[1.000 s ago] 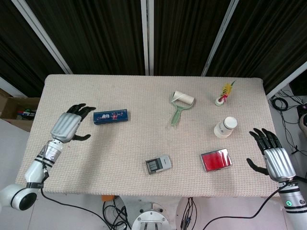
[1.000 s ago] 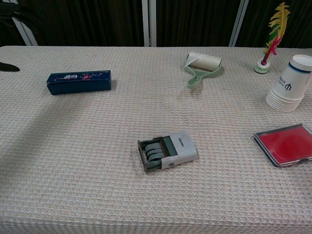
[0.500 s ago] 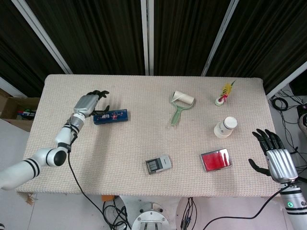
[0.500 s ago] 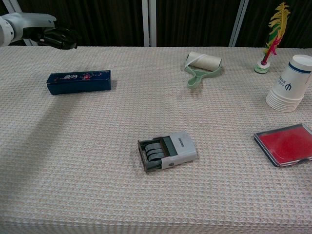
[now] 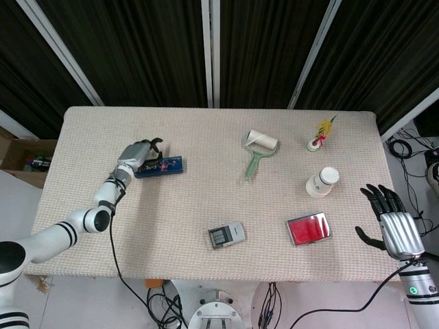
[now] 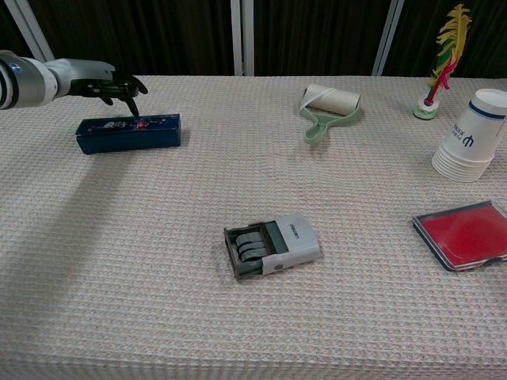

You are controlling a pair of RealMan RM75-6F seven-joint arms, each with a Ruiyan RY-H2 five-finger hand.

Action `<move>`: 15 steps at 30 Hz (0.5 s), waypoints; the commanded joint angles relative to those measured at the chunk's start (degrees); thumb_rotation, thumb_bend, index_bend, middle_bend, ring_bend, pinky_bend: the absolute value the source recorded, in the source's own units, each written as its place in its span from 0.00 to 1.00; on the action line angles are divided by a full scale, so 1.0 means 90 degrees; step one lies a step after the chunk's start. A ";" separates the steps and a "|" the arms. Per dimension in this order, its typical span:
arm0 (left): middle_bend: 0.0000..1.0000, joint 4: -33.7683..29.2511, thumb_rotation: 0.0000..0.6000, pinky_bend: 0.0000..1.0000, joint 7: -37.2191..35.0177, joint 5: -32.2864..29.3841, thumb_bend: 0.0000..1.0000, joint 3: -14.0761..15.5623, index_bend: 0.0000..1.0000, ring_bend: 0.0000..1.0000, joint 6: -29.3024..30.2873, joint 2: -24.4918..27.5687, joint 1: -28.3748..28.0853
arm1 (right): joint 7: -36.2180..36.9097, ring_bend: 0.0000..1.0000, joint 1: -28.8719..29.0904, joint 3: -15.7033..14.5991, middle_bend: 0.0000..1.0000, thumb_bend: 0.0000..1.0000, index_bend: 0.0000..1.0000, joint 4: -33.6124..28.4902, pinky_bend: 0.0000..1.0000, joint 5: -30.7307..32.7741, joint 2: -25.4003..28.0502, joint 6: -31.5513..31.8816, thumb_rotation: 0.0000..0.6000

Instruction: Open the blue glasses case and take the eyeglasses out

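Head view: left hand (image 5: 139, 152), fingers apart, covers the blue glasses case's (image 5: 163, 166) left end; contact unclear.

Printed text on the date stamp and paper cups.

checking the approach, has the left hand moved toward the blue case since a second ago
Yes. In the head view the left hand has travelled up and rightward from near the table's left edge, and now hovers over the left end of the blue glasses case, which lies where it was.

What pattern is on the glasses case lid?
Small pink-and-white floral print on dark blue glasses case; chest view shows it best.
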 commanded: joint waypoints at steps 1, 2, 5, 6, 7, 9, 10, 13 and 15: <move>0.29 -0.0364 0.09 0.14 0.0176 -0.0020 0.52 0.0103 0.08 0.12 0.0368 0.0133 0.0094 | -0.0006 0.00 0.0018 0.0001 0.10 0.20 0.12 -0.0001 0.11 0.0000 -0.0004 -0.0031 1.00; 0.29 -0.0471 0.08 0.14 0.0250 -0.0057 0.52 0.0139 0.08 0.12 0.0434 0.0177 0.0109 | -0.0008 0.00 0.0023 -0.0001 0.10 0.20 0.12 -0.0001 0.11 -0.0002 -0.0005 -0.0040 1.00; 0.29 -0.0892 0.06 0.14 0.0562 -0.0301 0.52 0.0288 0.07 0.12 0.0604 0.0354 0.0130 | -0.0003 0.00 0.0031 -0.0005 0.10 0.20 0.12 0.0001 0.11 -0.0012 -0.0011 -0.0052 1.00; 0.29 -0.1009 0.05 0.14 0.0660 -0.0393 0.52 0.0336 0.07 0.12 0.0638 0.0405 0.0127 | 0.0001 0.00 0.0030 -0.0008 0.10 0.20 0.12 0.0006 0.11 -0.0015 -0.0013 -0.0051 1.00; 0.29 -0.1130 0.04 0.14 0.0758 -0.0499 0.52 0.0385 0.07 0.12 0.0664 0.0456 0.0120 | 0.0006 0.00 0.0028 -0.0011 0.10 0.20 0.12 0.0010 0.11 -0.0019 -0.0015 -0.0049 1.00; 0.29 -0.1430 0.01 0.14 0.0962 -0.0751 0.52 0.0484 0.07 0.12 0.0750 0.0569 0.0098 | 0.0020 0.00 0.0021 -0.0019 0.10 0.20 0.12 0.0021 0.11 -0.0029 -0.0019 -0.0038 1.00; 0.29 -0.1560 0.00 0.14 0.1042 -0.0844 0.52 0.0520 0.07 0.12 0.0813 0.0610 0.0091 | 0.0026 0.00 0.0017 -0.0022 0.10 0.20 0.12 0.0024 0.11 -0.0036 -0.0019 -0.0030 1.00; 0.29 -0.2010 0.00 0.14 0.1244 -0.1064 0.52 0.0592 0.07 0.12 0.1102 0.0720 0.0093 | 0.0049 0.00 -0.0003 -0.0034 0.10 0.20 0.12 0.0042 0.11 -0.0065 -0.0017 0.0010 1.00; 0.29 -0.2295 0.00 0.14 0.1321 -0.1135 0.52 0.0610 0.07 0.12 0.1281 0.0785 0.0110 | 0.0062 0.00 -0.0017 -0.0041 0.10 0.20 0.12 0.0051 0.11 -0.0076 -0.0016 0.0033 1.00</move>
